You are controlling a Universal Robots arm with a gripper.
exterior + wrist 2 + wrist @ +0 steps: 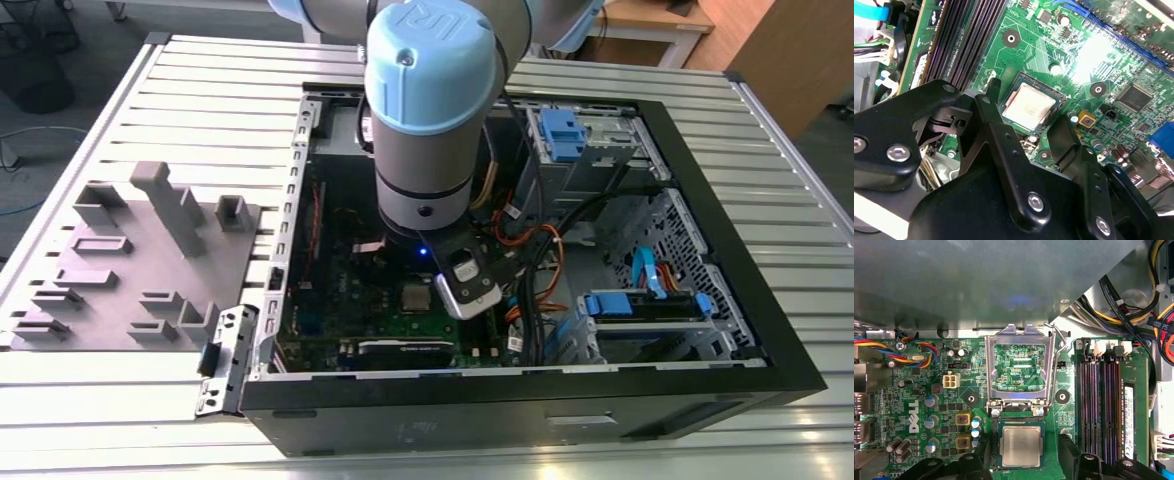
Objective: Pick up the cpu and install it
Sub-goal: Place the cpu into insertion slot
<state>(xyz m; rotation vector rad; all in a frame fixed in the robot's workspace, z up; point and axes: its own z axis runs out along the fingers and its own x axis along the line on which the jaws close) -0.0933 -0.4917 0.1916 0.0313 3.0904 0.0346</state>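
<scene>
Your pincer (1024,450) is spread wide and holds nothing, its fingers (1068,447) straddling the cpu (1028,106), which lies in its socket. The metal frame (1020,365) stands flipped open just beside it, and the memory slots (1104,405) are near.
</scene>
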